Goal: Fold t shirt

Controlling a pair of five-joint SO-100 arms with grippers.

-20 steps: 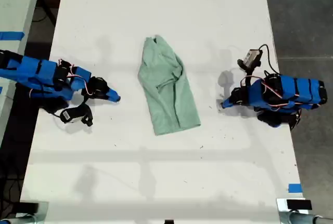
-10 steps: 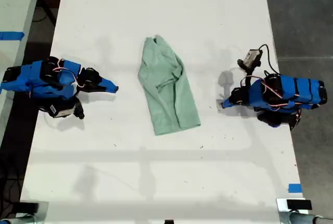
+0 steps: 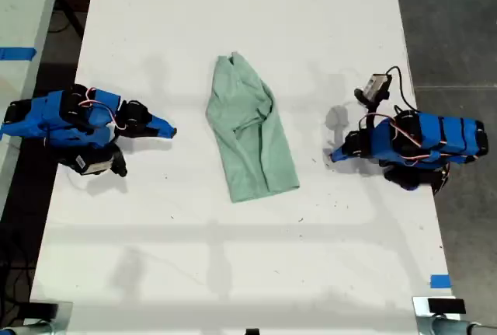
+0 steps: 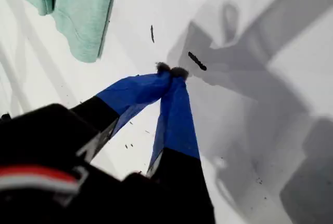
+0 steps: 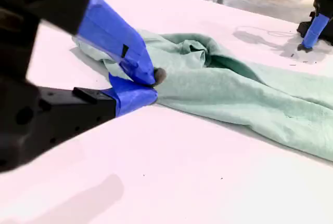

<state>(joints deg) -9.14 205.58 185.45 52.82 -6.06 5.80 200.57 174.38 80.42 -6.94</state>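
The pale mint-green t shirt (image 3: 250,129) lies crumpled into a long narrow strip in the middle of the white table, also seen in the first wrist view (image 4: 73,11) and the second wrist view (image 5: 250,89). My first gripper (image 3: 334,156) is at the exterior view's right, shut with its blue tips (image 4: 171,70) on the bare table, apart from the shirt's lower corner. My second gripper (image 3: 171,130) is at the exterior view's left, shut and holding nothing (image 5: 151,81), a short gap from the shirt's edge. The first arm's blue finger (image 5: 315,26) shows beyond the cloth.
The white table (image 3: 233,273) extends well past the shirt on all sides. Small black marks (image 4: 196,61) dot the table by my first gripper. A blue tape piece (image 3: 439,281) sits near the exterior view's lower right edge. A second table (image 3: 19,8) borders the exterior view's left.
The second arm has drawn back toward the exterior view's left and its tip shifted slightly up that view, then settled. The first arm and the shirt have not moved.
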